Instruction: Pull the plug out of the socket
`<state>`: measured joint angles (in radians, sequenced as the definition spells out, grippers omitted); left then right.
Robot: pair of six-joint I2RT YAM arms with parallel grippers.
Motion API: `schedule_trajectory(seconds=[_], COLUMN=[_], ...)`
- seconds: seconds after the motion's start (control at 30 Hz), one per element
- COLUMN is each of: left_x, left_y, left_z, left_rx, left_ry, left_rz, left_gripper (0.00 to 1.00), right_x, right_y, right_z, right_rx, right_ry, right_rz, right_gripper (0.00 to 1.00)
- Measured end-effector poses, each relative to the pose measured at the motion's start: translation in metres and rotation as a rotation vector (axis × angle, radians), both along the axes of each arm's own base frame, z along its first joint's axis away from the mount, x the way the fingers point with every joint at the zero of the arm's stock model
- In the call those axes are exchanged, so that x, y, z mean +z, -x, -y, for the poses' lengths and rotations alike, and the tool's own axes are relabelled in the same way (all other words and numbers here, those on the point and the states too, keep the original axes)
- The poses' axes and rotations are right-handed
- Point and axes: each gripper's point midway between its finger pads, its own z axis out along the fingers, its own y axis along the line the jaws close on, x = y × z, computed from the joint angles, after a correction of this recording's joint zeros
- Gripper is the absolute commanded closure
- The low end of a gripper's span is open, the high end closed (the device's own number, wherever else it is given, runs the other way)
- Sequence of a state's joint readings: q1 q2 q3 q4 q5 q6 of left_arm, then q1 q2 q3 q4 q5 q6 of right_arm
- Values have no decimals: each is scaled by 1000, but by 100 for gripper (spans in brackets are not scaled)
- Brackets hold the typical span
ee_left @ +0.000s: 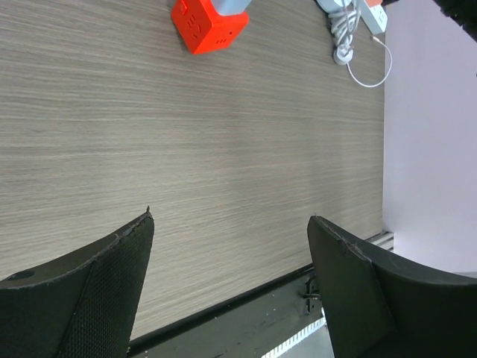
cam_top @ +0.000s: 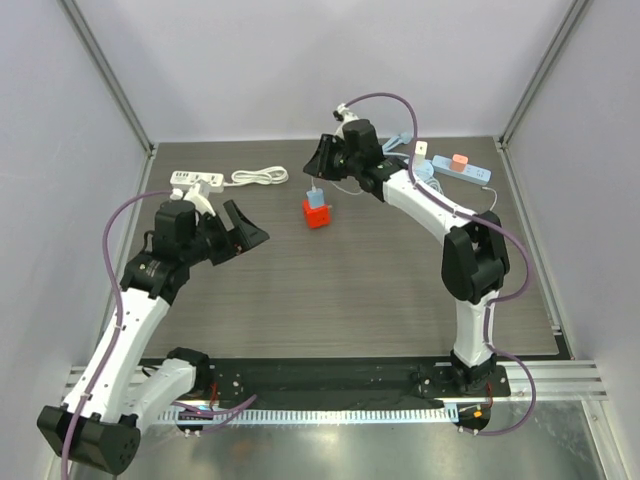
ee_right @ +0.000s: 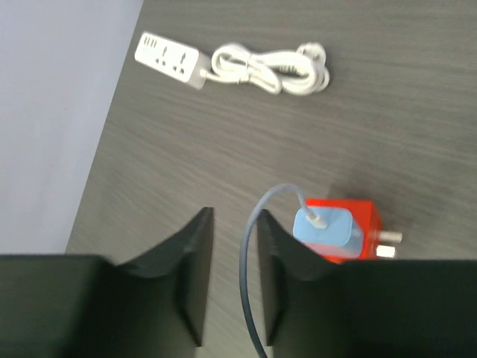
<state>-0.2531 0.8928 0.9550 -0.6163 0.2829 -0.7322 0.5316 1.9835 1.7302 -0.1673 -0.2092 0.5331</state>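
A dark wood-grain tabletop (cam_top: 350,300) is spread beneath both arms. The left end effector (ee_left: 229,218) is held released, its jaws wide apart over bare tabletop, well apart from the socket (cam_top: 317,216). The right end effector (ee_right: 232,218) is poised above and just behind the socket, its jaws parted by a narrow gap and clamped on nothing. A white strip (cam_top: 196,180) with a coiled cord (cam_top: 260,177) is laid at the far left. A second strip (cam_top: 462,172) is laid at the far right. The socket, a red cube, is set near the far middle. The plug (ee_right: 324,231), pale blue and boxy with rounded corners, is seated on the cube's top. A thin grey-blue cable (ee_right: 250,246) is looped from it past the right jaws.
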Motion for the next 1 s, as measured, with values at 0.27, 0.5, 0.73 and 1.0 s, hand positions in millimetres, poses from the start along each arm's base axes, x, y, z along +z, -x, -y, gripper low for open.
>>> schedule_trajectory(seconds=[0.27, 0.5, 0.73, 1.0], left_x=[-16, -49, -79, -97], left_y=[-9, -19, -56, -115], left_z=[7, 25, 61, 92], left_rx=[-41, -93, -180, -257], left_ry=[-14, -117, -261, -327], left_rz=[-29, -92, -99, -45], left_gripper=[17, 21, 28, 35], right_x=[-13, 7, 26, -40], right_y=[28, 32, 58, 126], right_z=[10, 53, 120, 133], right_rx=[40, -56, -210, -118], right_ry=[89, 237, 330, 269], right_rz=[-27, 29, 76, 49], right_gripper=[2, 0, 5, 28])
